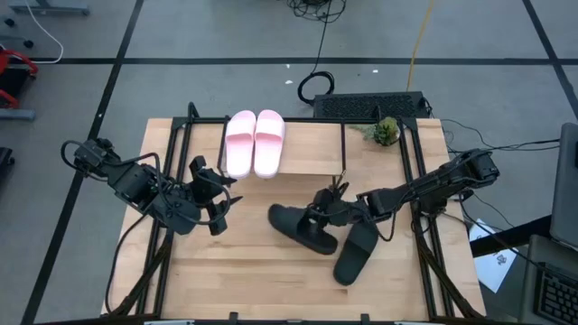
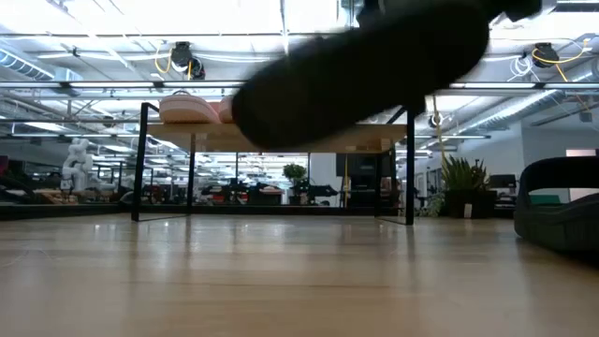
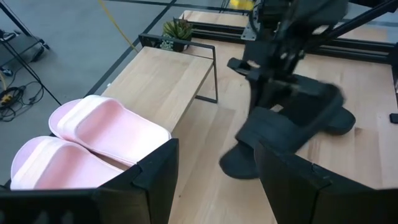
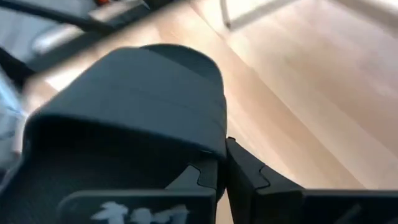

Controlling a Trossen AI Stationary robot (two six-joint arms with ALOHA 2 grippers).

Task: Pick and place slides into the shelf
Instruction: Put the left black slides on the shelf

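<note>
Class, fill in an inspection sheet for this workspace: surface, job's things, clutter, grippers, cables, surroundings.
Surface: light wooden tabletop, bare in front.
Job's things: pink slides side by side on the shelf; one black slide gripped and lifted in the low view, the other black slide lying on the table.
Clutter: small potted plant at the shelf's end.
Grippers: right gripper shut on the black slide's strap; left gripper open, empty, near the shelf.
Cables: black coil and yellow cable on the floor behind.
Surroundings: grey floor, open room beyond; no person seen.
</note>
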